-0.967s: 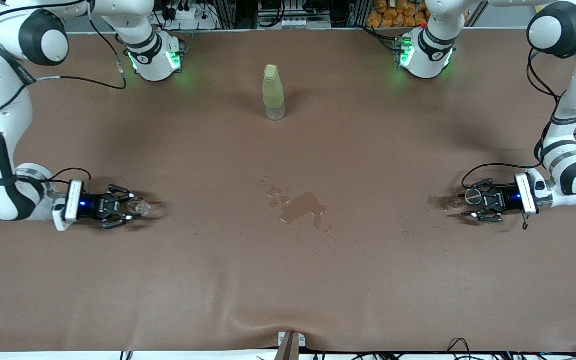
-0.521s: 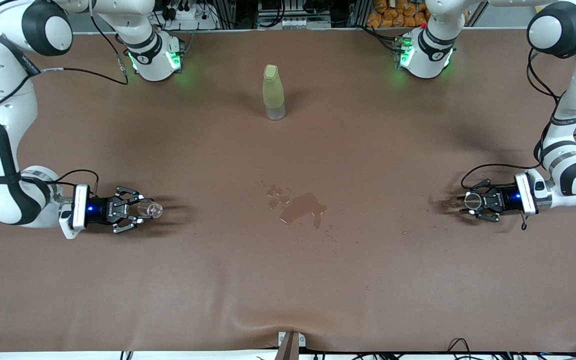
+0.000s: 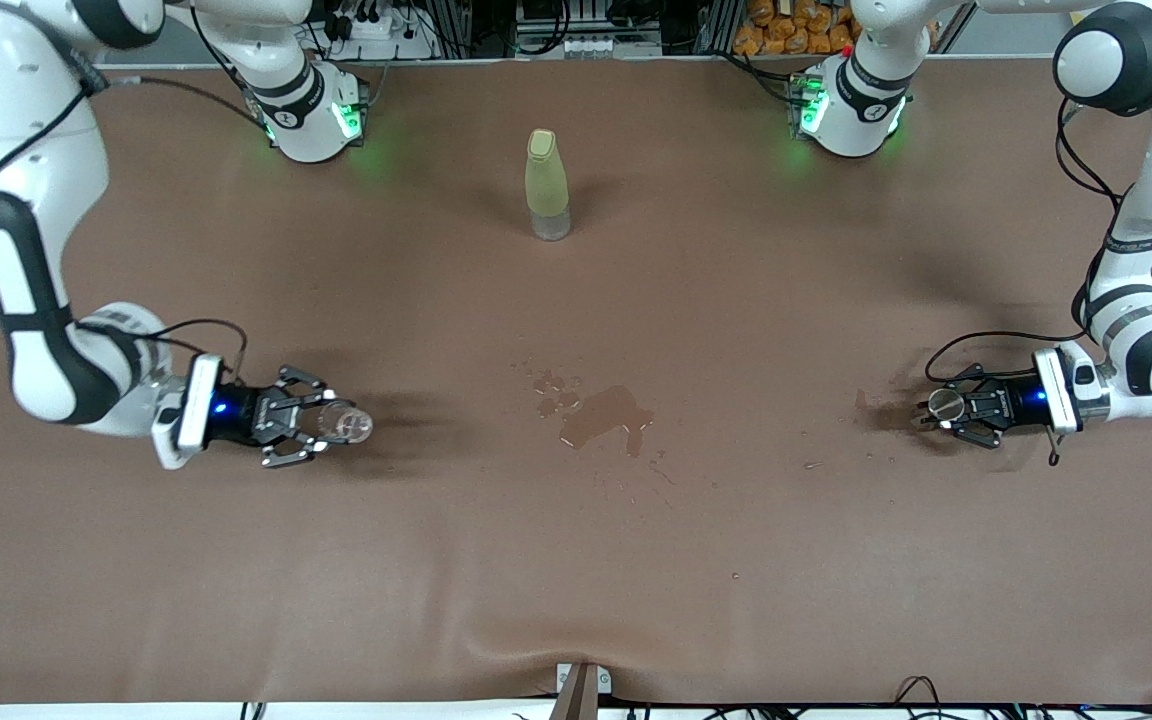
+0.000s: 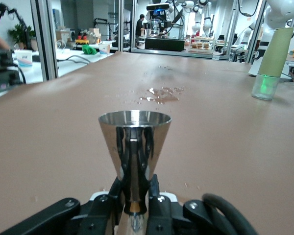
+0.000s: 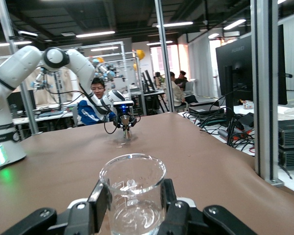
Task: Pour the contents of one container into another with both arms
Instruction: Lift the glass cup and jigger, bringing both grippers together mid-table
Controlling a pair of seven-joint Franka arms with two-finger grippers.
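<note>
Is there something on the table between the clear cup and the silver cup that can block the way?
Nothing upright does. Between the clear cup and the silver cup lies only a flat puddle. The bottle stands farther from the front camera.

Brown table [image 3: 836, 560] carries a yellow-green bottle [image 3: 547, 184] and a wet puddle [image 3: 606, 415]
</note>
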